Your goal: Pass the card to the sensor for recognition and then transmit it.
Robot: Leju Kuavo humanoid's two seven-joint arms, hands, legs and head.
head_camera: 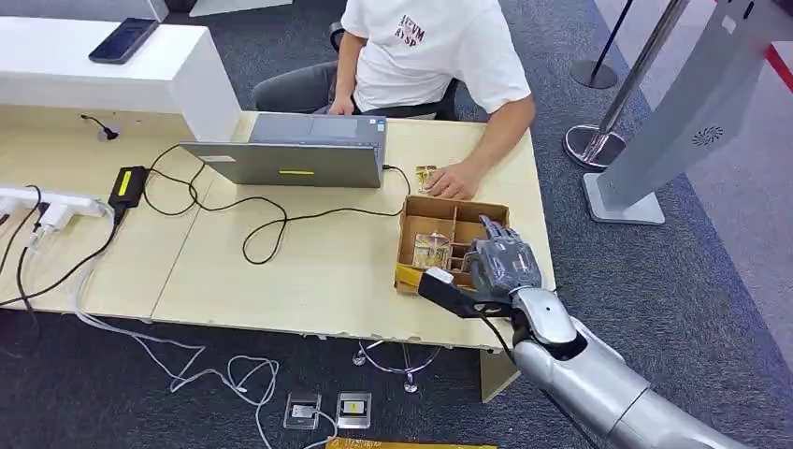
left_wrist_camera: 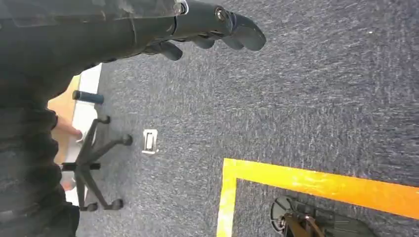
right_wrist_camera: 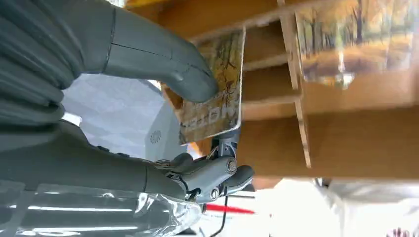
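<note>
A brown divided cardboard box (head_camera: 411, 213) stands near the table's right front corner, with a yellow-toned card (head_camera: 431, 249) lying in one compartment. My right hand (head_camera: 502, 259) is over the box's right side. In the right wrist view my thumb (right_wrist_camera: 163, 59) and a finger (right_wrist_camera: 225, 148) pinch a card (right_wrist_camera: 215, 94) printed with an autumn picture, just above the box's dividers (right_wrist_camera: 296, 94). Another card (right_wrist_camera: 356, 39) lies in a compartment beyond. A black scanner-like sensor (head_camera: 454, 293) is mounted on my right wrist. My left hand (left_wrist_camera: 212, 29) hangs over the carpet, holding nothing, fingers loosely curled.
A person in a white shirt (head_camera: 425, 56) sits across the table, one hand (head_camera: 452, 180) resting on a card near the box. A grey laptop (head_camera: 299, 150), a power strip (head_camera: 51, 201) and cables lie on the table. A grey kiosk (head_camera: 683, 122) stands at the right.
</note>
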